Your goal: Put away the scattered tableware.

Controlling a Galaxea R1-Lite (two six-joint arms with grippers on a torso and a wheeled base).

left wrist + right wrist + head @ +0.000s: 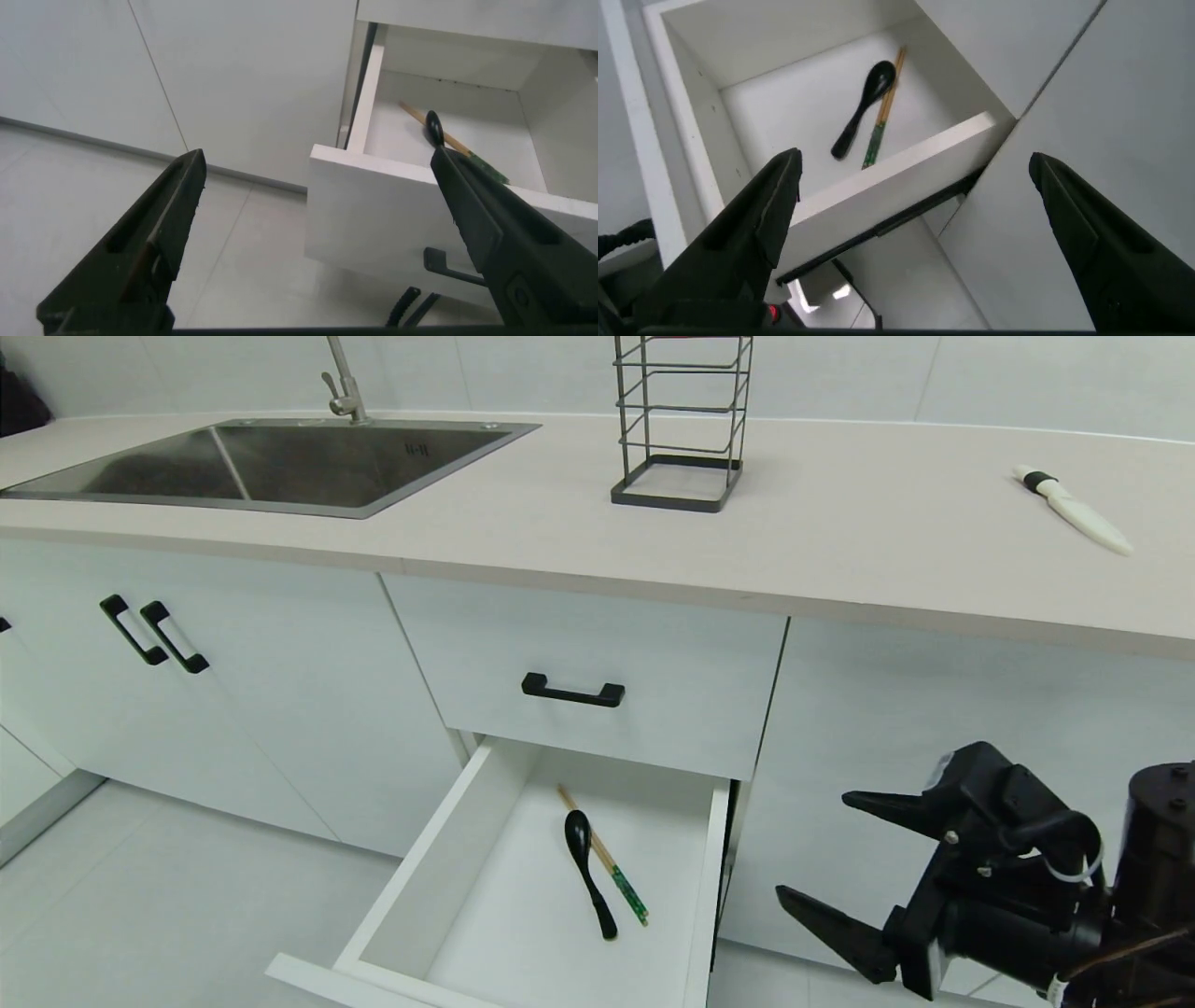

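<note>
**A:** What is in the open drawer (425, 863), and what is it made of?

**B:** The drawer is a smooth white box with flat walls. A glossy black spoon (590, 875) lies on its floor, close against a pair of wooden chopsticks (611, 870). The chopsticks are pale and thin, with green patterned ends.

**A:** Which way do they point?

**B:** The long axes of both run from far left to near right. The spoon's rounded bowl is at the far end and its handle comes toward the near edge. The chopsticks' green ends are nearest and their plain tips are at the far end. The two touch beside the bowl.

**A:** Is there any tableware on the countertop (887, 523)?

**B:** A white knife (1074, 511) with a black band lies far to the right on the matte beige top. Its banded end is far left and its tapered end is near right.

**A:** And the claws?

**B:** The right gripper (812, 845) is low and right of the drawer, with its black jaws spread wide and nothing between them. The left gripper (316, 157) is also spread wide and empty, in front of the drawer's front panel.

**A:** What else is around?

**B:** A dark wire rack (667, 505) stands upright at the middle of the counter. A steel sink (233, 504) with a faucet (344, 387) is at the far left. Directly above the open drawer is a closed drawer with a black handle (572, 692).
</note>
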